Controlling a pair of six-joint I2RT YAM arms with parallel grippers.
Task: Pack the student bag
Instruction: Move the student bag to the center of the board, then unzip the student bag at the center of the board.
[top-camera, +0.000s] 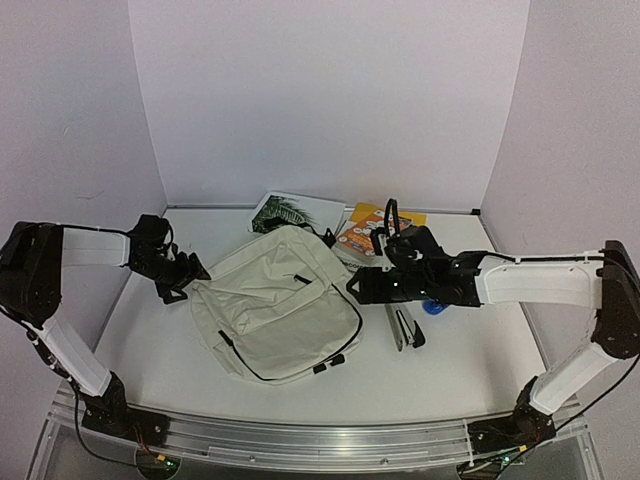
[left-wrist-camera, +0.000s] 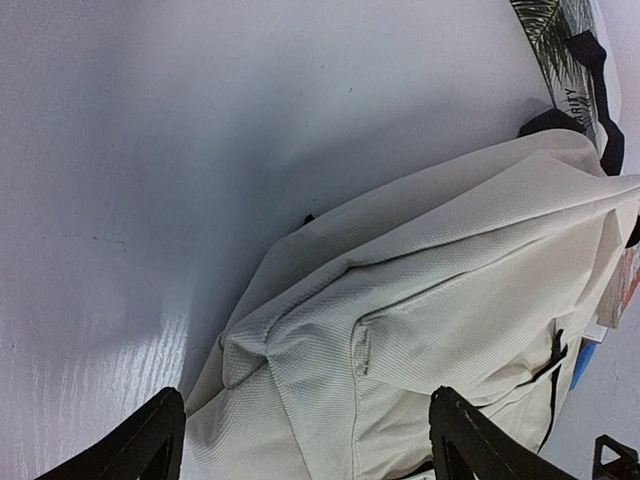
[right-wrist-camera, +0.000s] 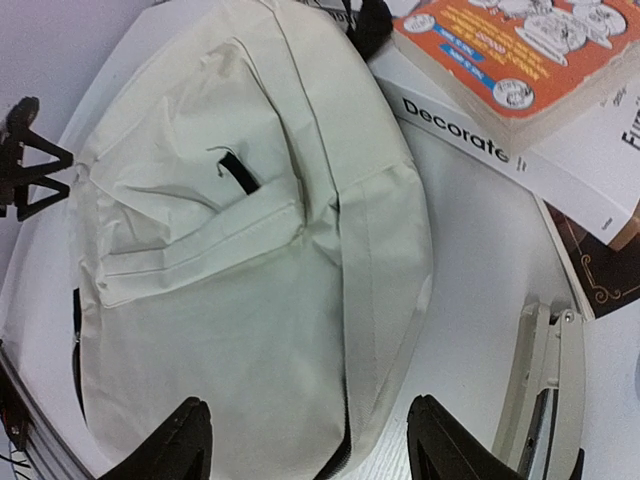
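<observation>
The student bag (top-camera: 275, 300), cream fabric with black zippers and straps, lies flat in the middle of the table, its zippers closed as far as I can see. My left gripper (top-camera: 182, 282) is at the bag's left edge. In the left wrist view it (left-wrist-camera: 310, 440) stands open, its fingers either side of a corner of the bag (left-wrist-camera: 430, 300) without pinching it. My right gripper (top-camera: 360, 285) is at the bag's right edge. It (right-wrist-camera: 315, 445) is open above the bag's (right-wrist-camera: 230, 250) side seam and zipper, holding nothing.
Behind the bag lie a book with a palm-leaf cover (top-camera: 290, 212) and an orange book (top-camera: 365, 235) on a white "Decorate" book (right-wrist-camera: 520, 150). A grey stapler (top-camera: 400, 328) lies right of the bag, with a small blue object (top-camera: 433, 307) beside it. Walls enclose the table on three sides.
</observation>
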